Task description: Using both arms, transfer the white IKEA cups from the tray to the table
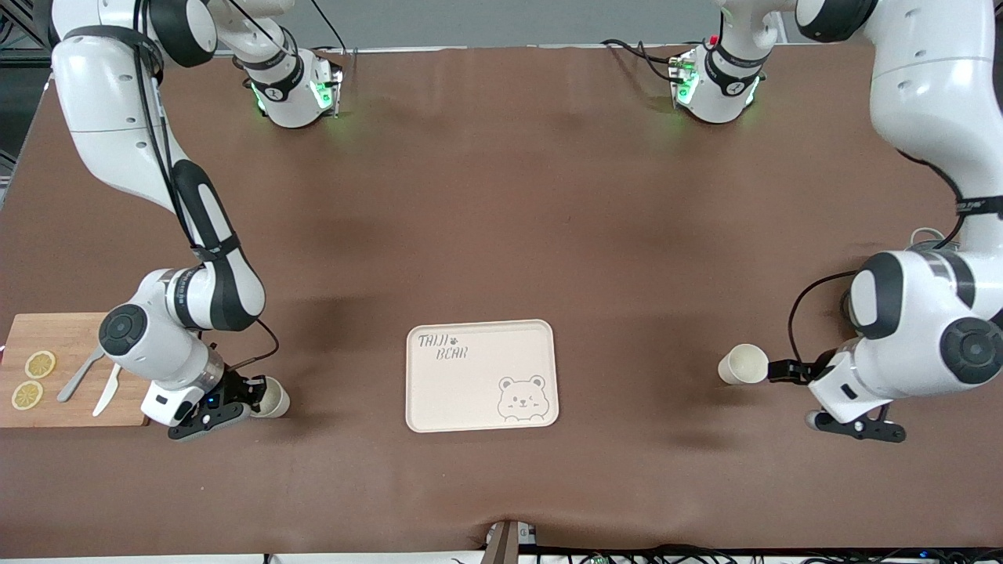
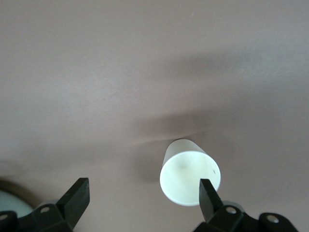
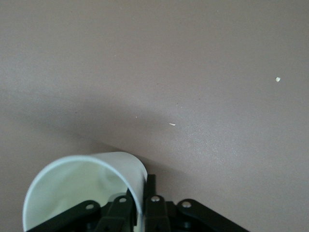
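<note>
White IKEA cups (image 1: 744, 364) look light, hard and slick; pinch the thin rim. Both sit low in the frame on the surface (image 1: 501, 235), off the tray (image 1: 480, 376). One cup (image 2: 189, 172) is beside the wide-open left pincer (image 2: 145, 187). The right pincer (image 1: 255, 395) seems to pinch the other cup (image 1: 273, 399).

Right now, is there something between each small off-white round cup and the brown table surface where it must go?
Nothing visible. Both cups are off the cream tray. One small off-white cup stands on the brown table by the open left gripper. The right gripper pinches the other cup's rim.
</note>
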You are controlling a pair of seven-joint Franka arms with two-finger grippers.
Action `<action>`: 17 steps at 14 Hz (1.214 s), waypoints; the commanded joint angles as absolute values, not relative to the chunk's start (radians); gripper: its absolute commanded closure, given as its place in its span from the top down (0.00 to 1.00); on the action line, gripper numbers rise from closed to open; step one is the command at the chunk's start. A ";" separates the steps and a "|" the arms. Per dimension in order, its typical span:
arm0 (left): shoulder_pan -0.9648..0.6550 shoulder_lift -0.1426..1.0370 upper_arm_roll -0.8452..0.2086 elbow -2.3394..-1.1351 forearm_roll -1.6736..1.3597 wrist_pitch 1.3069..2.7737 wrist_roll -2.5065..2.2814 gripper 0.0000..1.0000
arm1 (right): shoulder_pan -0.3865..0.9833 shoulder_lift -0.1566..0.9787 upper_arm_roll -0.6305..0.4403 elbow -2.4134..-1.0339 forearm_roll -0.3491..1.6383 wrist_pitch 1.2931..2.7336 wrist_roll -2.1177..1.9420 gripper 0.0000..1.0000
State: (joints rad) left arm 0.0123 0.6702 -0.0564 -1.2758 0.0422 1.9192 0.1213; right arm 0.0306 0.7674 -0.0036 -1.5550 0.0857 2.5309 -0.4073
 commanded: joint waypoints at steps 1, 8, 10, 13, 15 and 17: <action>0.015 0.571 -0.058 -1.302 0.043 1.832 0.109 1.00 | 0.028 0.769 0.002 -1.551 0.104 2.537 -0.425 1.00; 0.015 0.387 -0.067 -1.308 0.046 1.599 -0.005 1.00 | 0.028 0.749 0.002 -1.519 0.104 2.502 -0.416 1.00; 0.015 0.341 -0.064 -1.316 0.048 1.568 -0.005 1.00 | 0.029 0.721 0.002 -1.471 0.106 2.375 -0.413 1.00; 0.017 0.264 -0.063 -1.316 0.046 1.504 0.001 1.00 | 0.025 0.646 0.000 -1.369 0.103 2.098 -0.327 1.00; 0.018 0.226 -0.061 -1.316 0.046 1.474 0.026 1.00 | 0.028 0.547 -0.002 -1.358 0.094 1.953 -0.270 1.00; 0.018 0.203 -0.060 -1.316 0.045 1.457 0.029 1.00 | 0.022 0.436 -0.008 -1.356 0.087 1.825 -0.250 1.00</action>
State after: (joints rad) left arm 0.0118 0.2452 -0.0595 -1.2844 0.0422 1.4724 0.0109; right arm 0.0303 0.5516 -0.0068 -1.3188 0.0908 1.9149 -0.2826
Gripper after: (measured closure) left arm 0.000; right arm 0.000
